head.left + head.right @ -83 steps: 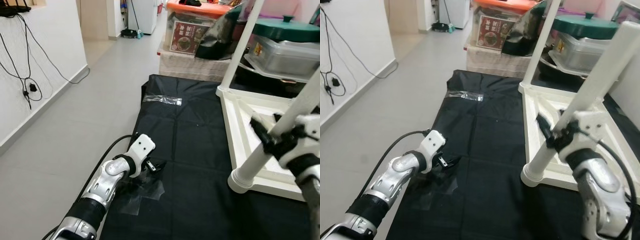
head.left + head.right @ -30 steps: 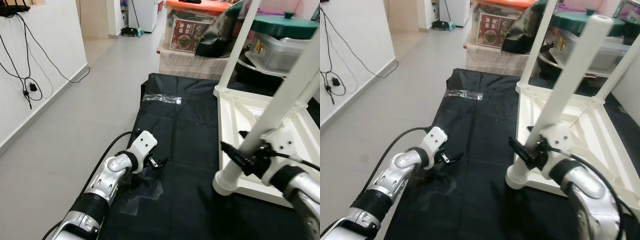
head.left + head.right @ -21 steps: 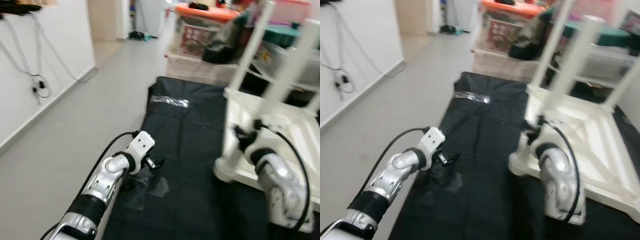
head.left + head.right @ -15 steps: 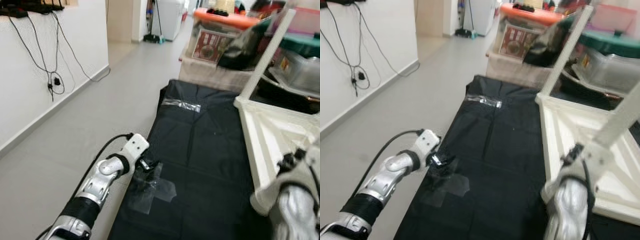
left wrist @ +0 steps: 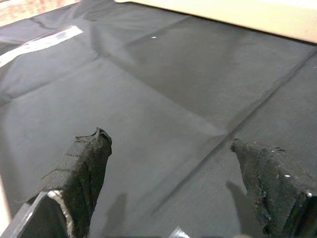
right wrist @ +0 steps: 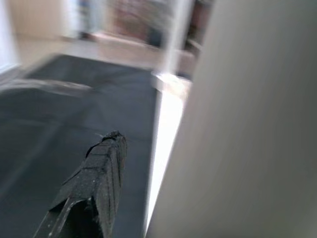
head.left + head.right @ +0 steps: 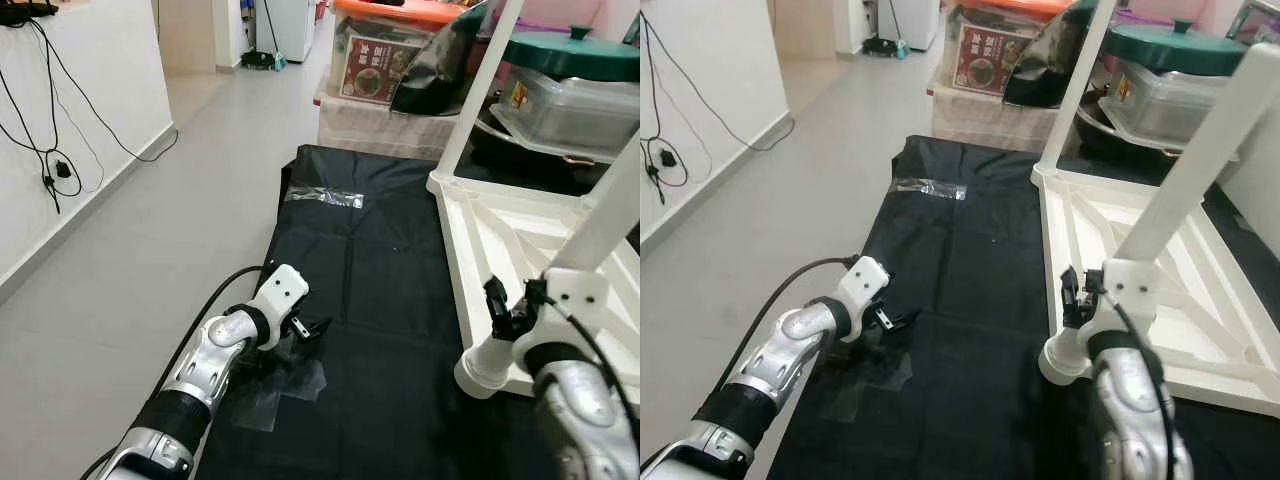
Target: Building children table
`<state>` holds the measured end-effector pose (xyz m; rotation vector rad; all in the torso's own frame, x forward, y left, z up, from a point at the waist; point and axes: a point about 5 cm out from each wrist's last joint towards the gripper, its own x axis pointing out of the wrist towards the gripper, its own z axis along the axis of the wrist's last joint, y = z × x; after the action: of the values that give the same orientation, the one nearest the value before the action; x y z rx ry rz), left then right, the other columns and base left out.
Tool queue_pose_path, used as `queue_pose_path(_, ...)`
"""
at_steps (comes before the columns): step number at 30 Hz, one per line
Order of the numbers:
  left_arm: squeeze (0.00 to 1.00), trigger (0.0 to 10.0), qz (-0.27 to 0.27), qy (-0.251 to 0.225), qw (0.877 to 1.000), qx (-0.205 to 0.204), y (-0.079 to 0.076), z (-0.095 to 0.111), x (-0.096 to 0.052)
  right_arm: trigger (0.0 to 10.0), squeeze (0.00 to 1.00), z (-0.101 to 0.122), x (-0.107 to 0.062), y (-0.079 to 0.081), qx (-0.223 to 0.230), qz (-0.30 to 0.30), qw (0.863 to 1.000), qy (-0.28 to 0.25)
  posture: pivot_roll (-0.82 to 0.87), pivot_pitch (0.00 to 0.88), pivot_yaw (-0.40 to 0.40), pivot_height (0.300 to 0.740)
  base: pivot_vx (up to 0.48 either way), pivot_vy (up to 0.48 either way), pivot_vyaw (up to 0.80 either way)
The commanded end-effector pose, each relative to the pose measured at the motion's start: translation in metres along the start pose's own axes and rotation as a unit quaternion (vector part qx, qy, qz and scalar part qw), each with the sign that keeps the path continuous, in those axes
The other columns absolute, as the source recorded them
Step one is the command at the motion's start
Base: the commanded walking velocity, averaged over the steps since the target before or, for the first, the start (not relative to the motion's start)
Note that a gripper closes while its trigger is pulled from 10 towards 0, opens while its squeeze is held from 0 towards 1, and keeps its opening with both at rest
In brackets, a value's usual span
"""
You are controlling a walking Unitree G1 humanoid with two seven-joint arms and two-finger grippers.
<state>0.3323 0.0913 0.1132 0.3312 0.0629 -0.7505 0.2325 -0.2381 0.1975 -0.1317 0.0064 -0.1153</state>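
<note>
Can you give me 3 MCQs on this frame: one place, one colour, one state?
1. Where does the upturned white table lie?
A. on bare floor tiles
B. on the black sheet
C. on a shelf

2. What colour is the pot lid behind the table?
A. green
B. red
C. yellow

3. How is the left end effector?
A. shut on a screw
B. shut on tape
C. open, holding nothing

Key: 1 B, the table's frame rests on the black sheet. 2 A, the lid is dark green. 3 C, in the left wrist view its fingers stand apart over the sheet.
</note>
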Motion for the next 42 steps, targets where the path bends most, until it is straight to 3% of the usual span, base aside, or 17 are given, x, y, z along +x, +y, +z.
queue_pose_path(1,0.0,10.0,0.002,-0.001,1.0,-0.005,0.0,0.0,-0.001,10.0,0.0,0.006,-0.002,-0.001,0.009,0.027,0.999,-0.015,0.1,0.0,-0.116,0.74,0.0,0.0,0.0)
queue_pose_path(5,0.0,10.0,-0.006,-0.001,1.0,0.001,-0.005,0.0,0.002,10.0,0.0,-0.008,0.008,-0.01,-0.039,0.239,0.97,0.006,0.1,0.0,-0.119,0.74,0.0,0.0,0.0)
queue_pose_path(9,0.0,10.0,-0.002,-0.003,1.0,0.001,-0.002,0.002,0.005,10.0,0.0,-0.019,0.014,-0.005,-0.041,0.301,0.953,0.022,0.11,0.0,-0.12,0.74,0.0,0.0,0.0)
queue_pose_path(12,0.0,10.0,-0.006,-0.01,1.0,0.004,-0.005,0.007,0.007,7.5,0.0,-0.024,0.034,-0.002,-0.035,0.351,0.935,0.025,0.13,0.0,-0.125,0.74,0.0,0.0,0.0)
queue_pose_path(14,0.0,10.0,-0.006,-0.011,1.0,0.003,-0.005,0.007,0.006,2.0,0.0,-0.017,0.04,-0.003,-0.03,0.36,0.932,0.009,0.13,0.0,-0.126,0.74,0.0,0.0,0.0)
queue_pose_path(16,0.0,10.0,-0.006,-0.012,1.0,0.003,-0.004,0.007,0.006,2.0,0.0,-0.015,0.041,-0.004,-0.027,0.364,0.931,0.003,0.13,0.0,-0.126,0.74,0.0,0.0,0.0)
queue_pose_path(17,0.0,10.0,-0.006,-0.011,1.0,0.003,-0.005,0.006,0.005,0.0,0.0,-0.013,0.044,-0.006,-0.011,0.357,0.934,-0.002,0.13,0.0,-0.127,0.74,0.0,0.0,0.0)
queue_pose_path(26,0.0,10.0,-0.007,-0.009,1.0,0.002,-0.005,0.003,0.004,0.0,0.0,-0.022,0.057,-0.028,0.037,0.197,0.979,-0.03,0.12,0.0,-0.126,0.74,0.0,0.0,0.0)
queue_pose_path(28,0.0,10.0,-0.008,-0.009,1.0,0.001,-0.005,0.002,0.003,0.0,0.0,-0.044,0.046,-0.049,0.035,-0.055,0.997,0.035,0.11,0.0,-0.117,0.74,0.0,0.0,0.0)
queue_pose_path(29,0.0,10.0,-0.008,-0.009,1.0,0.001,-0.005,0.002,0.003,0.0,0.0,-0.044,0.046,-0.049,0.035,-0.055,0.997,0.035,0.11,0.0,-0.117,0.74,0.0,0.0,0.0)
queue_pose_path(30,0.0,10.0,-0.011,-0.008,1.0,-0.001,-0.007,0.001,0.002,0.0,0.0,-0.069,0.0,-0.056,0.049,-0.312,0.941,0.118,0.09,0.0,-0.102,0.74,0.0,0.0,0.0)
queue_pose_path(33,0.0,10.0,-0.013,-0.007,1.0,0.0,-0.007,0.0,0.002,0.0,0.0,-0.073,-0.018,-0.051,0.034,-0.356,0.924,0.137,0.09,0.0,-0.102,0.74,0.0,0.0,0.0)
queue_pose_path(35,0.0,10.0,-0.016,-0.006,1.0,0.0,-0.008,0.0,0.003,2.1,0.0,-0.075,-0.031,-0.041,0.022,-0.372,0.917,0.145,0.08,0.0,-0.088,0.74,0.0,0.0,0.0)
queue_pose_path(36,0.0,10.0,-0.02,-0.007,1.0,0.0,-0.009,0.001,0.003,10.0,0.0,-0.073,-0.033,-0.025,0.018,-0.341,0.929,0.143,0.07,0.0,-0.078,0.74,0.0,0.0,0.0)
queue_pose_path(40,0.0,10.0,-0.026,-0.007,1.0,0.004,-0.007,0.003,0.005,10.0,0.0,-0.058,-0.023,0.005,0.032,-0.24,0.966,0.094,0.06,0.0,-0.067,0.74,0.0,0.0,0.0)
queue_pose_path(41,0.0,10.0,-0.027,-0.007,1.0,0.006,-0.007,0.003,0.006,10.0,1.0,-0.05,-0.018,0.007,0.052,-0.216,0.972,0.069,0.06,0.0,-0.068,0.74,0.0,0.0,0.0)
queue_pose_path(42,0.0,10.0,-0.026,-0.007,1.0,0.007,-0.005,0.004,0.006,10.0,1.0,-0.037,-0.011,0.009,0.071,-0.183,0.98,0.029,0.07,0.0,-0.076,0.74,0.0,0.0,0.0)
